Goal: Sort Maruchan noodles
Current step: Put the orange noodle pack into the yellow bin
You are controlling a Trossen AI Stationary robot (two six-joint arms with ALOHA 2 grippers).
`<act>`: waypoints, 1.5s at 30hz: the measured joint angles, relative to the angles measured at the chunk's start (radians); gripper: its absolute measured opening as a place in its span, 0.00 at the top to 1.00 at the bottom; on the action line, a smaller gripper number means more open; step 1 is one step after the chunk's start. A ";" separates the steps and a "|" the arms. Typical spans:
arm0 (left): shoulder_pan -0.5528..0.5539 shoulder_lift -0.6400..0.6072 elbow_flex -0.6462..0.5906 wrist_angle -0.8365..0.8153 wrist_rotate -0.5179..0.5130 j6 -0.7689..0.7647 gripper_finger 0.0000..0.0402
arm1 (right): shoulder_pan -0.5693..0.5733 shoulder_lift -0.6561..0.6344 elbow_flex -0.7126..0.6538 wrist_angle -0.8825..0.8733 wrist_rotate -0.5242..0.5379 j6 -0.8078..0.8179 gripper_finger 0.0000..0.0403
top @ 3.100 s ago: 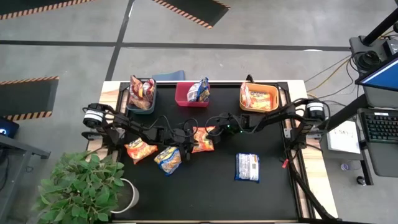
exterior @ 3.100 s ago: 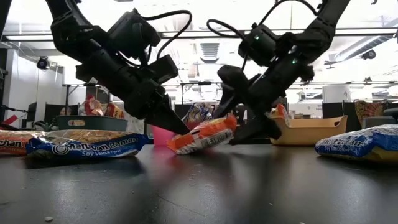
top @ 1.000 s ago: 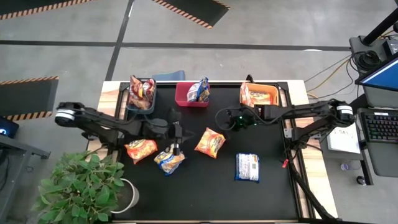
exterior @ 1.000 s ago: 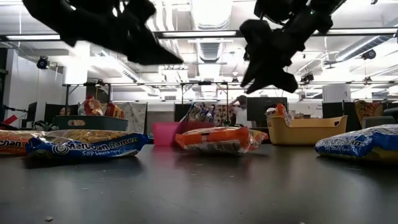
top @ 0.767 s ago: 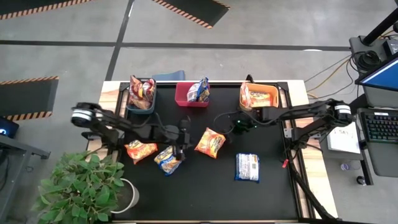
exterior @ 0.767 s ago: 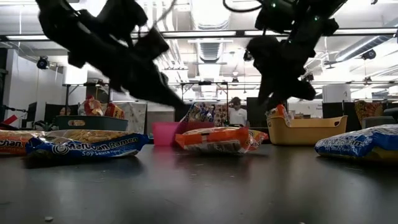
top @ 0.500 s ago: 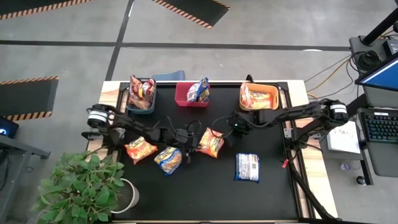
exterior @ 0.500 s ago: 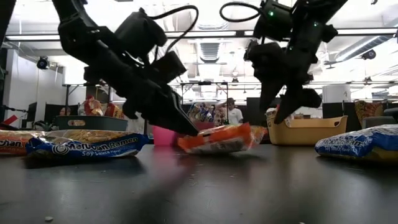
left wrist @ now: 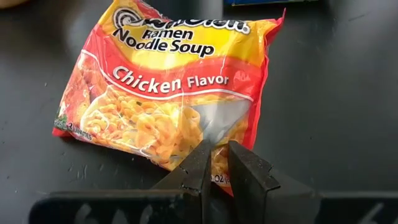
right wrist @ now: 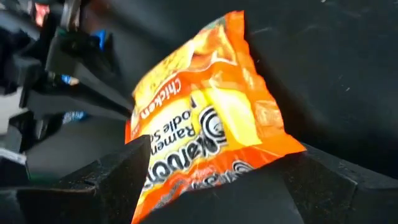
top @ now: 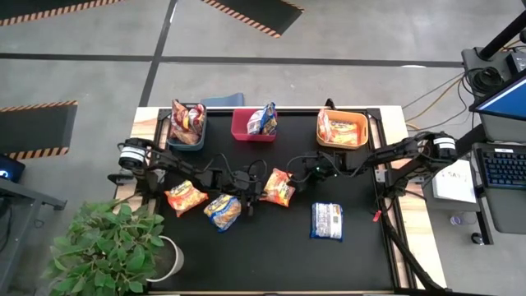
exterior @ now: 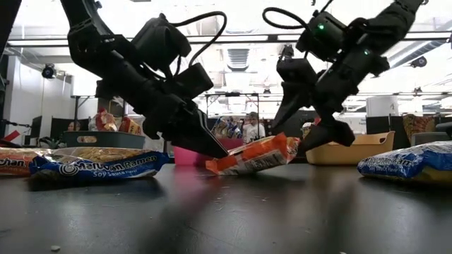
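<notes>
An orange Maruchan noodles packet (top: 279, 187) lies mid-table, its left end on the table and its right end (exterior: 286, 146) tipped up. My left gripper (top: 256, 189) is shut at the packet's left end. My right gripper (exterior: 305, 130) stands open at the raised right end, one finger (right wrist: 127, 171) on each side; I cannot tell whether they touch it. Another orange packet (top: 186, 197), a blue-and-yellow one (top: 222, 210) and a silver-white one (top: 327, 220) lie flat on the table. My left gripper presses its shut fingertips (left wrist: 205, 155) down on the packet's left edge (left wrist: 186, 158). The fingers slant down from the table's left. That edge stays on the table (exterior: 215, 169) while the packet's far end rises off it.
Along the far edge stand a dark grey bin (top: 186, 125), a red bin (top: 246, 127) and an orange bin (top: 349, 130), each holding packets. A potted plant (top: 107, 247) stands at the table's near left corner. Bare black table lies toward the near edge.
My left gripper has come down and toward the right onto the orange packet's left end, and the packet's right end has tipped up. My right gripper has dropped toward that raised end, rolled, and opened wide.
</notes>
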 joint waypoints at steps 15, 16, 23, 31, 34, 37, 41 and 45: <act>0.000 0.019 0.000 0.019 -0.003 -0.001 0.91 | 0.078 0.157 -0.154 0.513 0.117 0.094 0.19; 0.000 0.019 0.000 0.019 -0.003 -0.001 0.91 | 0.086 0.188 -0.149 0.567 0.117 0.091 0.19; 0.000 0.020 -0.003 0.026 -0.003 0.000 0.91 | 0.098 0.305 -0.111 0.757 0.115 0.058 0.20; 0.000 0.023 -0.005 0.041 0.002 0.000 0.91 | 0.098 0.311 -0.098 0.747 0.112 0.052 0.46; -0.001 0.023 -0.005 0.047 0.010 0.000 0.91 | 0.097 0.311 -0.098 0.747 0.113 0.057 0.59; -0.002 0.022 -0.007 0.047 0.010 0.004 0.91 | 0.097 0.310 -0.098 0.747 0.112 0.053 0.68; -0.001 -0.004 -0.038 0.042 -0.002 0.017 0.91 | 0.098 0.310 -0.098 0.746 0.110 0.044 0.71; 0.002 -0.054 -0.095 0.102 -0.021 0.037 0.91 | 0.095 0.290 -0.100 0.738 0.098 0.022 0.71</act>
